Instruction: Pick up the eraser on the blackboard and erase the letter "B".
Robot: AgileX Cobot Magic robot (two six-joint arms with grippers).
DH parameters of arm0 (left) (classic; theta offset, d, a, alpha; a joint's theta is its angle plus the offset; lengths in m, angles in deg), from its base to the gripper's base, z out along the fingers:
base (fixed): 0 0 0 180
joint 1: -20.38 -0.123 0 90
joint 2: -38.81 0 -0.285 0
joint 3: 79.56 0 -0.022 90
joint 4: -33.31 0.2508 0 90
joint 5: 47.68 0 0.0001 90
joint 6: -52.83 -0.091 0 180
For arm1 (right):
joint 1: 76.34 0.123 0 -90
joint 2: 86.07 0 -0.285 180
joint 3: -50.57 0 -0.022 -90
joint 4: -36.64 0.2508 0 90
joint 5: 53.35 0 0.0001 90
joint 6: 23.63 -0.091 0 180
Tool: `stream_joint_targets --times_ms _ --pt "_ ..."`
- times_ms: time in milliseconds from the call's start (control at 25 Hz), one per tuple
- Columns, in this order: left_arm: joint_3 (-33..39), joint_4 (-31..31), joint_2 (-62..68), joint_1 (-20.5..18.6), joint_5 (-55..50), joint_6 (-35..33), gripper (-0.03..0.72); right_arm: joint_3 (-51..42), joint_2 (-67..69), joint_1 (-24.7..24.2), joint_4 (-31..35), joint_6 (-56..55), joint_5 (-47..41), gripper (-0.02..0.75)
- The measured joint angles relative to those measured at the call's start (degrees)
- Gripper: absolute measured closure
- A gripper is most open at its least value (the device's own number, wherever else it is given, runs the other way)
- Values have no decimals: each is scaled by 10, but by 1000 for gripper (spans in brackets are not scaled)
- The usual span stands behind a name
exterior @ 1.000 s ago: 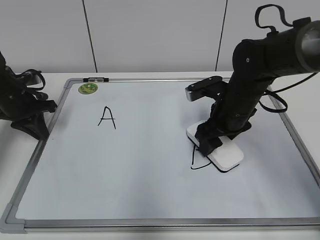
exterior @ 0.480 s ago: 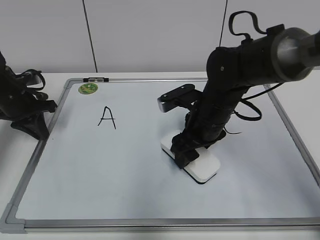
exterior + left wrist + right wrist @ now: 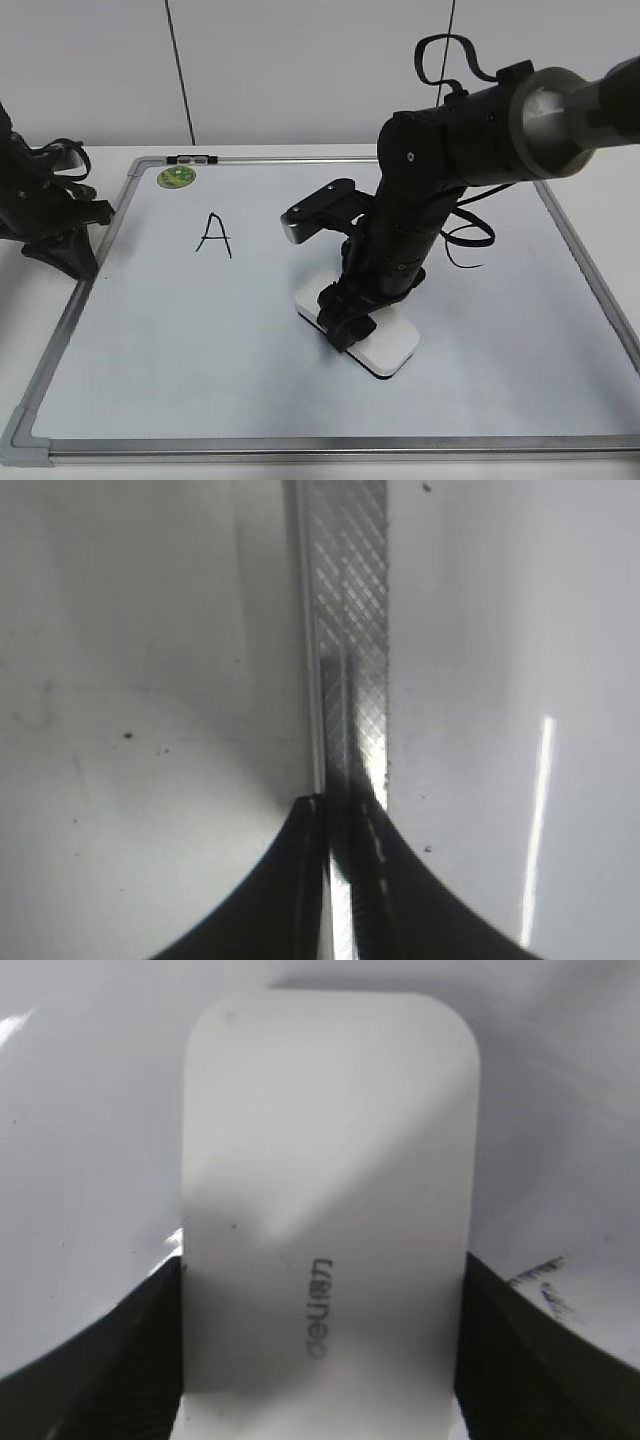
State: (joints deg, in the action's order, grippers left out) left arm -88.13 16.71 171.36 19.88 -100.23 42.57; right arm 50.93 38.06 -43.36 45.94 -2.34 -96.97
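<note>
The white eraser (image 3: pixel 386 346) lies flat on the blackboard (image 3: pixel 200 340), near its middle. My right gripper (image 3: pixel 350 322) is shut on it from above. In the right wrist view the eraser (image 3: pixel 320 1140) fills the gap between the jaws of my right gripper (image 3: pixel 322 1295), grey lettering up. No letter "B" shows on the board. The black "A" (image 3: pixel 213 235) stands at the left. Small dark marks (image 3: pixel 540 1278) lie on the board beside the eraser. My left gripper (image 3: pixel 340 820) is shut and empty over the board's silver frame (image 3: pixel 350 600).
A round green magnet (image 3: pixel 176 177) sits at the board's far left corner. The left arm (image 3: pixel 50 215) rests at the board's left edge. A thin black curve (image 3: pixel 453 255) shows right of the right arm; I cannot tell if it is cable or writing.
My right gripper has slid the eraser leftward and toward the front across the board. The black strokes beside the eraser a second ago no longer show. The left arm has not moved.
</note>
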Motion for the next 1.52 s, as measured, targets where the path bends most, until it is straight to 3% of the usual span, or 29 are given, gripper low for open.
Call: stream_joint_targets --times_ms 400,880,1200,1520 --pt "0 0 0 0 0 0 641 0 0 -7 -72 -74 3 207" --pt "0 1 0 0 0 0 640 1 -1 -82 -156 -142 4 208" --pt "0 1 0 0 0 0 640 -1 -14 -95 -160 -146 2 208" --pt "0 2 0 0 0 0 640 5 -140 -106 -175 -146 -12 208"
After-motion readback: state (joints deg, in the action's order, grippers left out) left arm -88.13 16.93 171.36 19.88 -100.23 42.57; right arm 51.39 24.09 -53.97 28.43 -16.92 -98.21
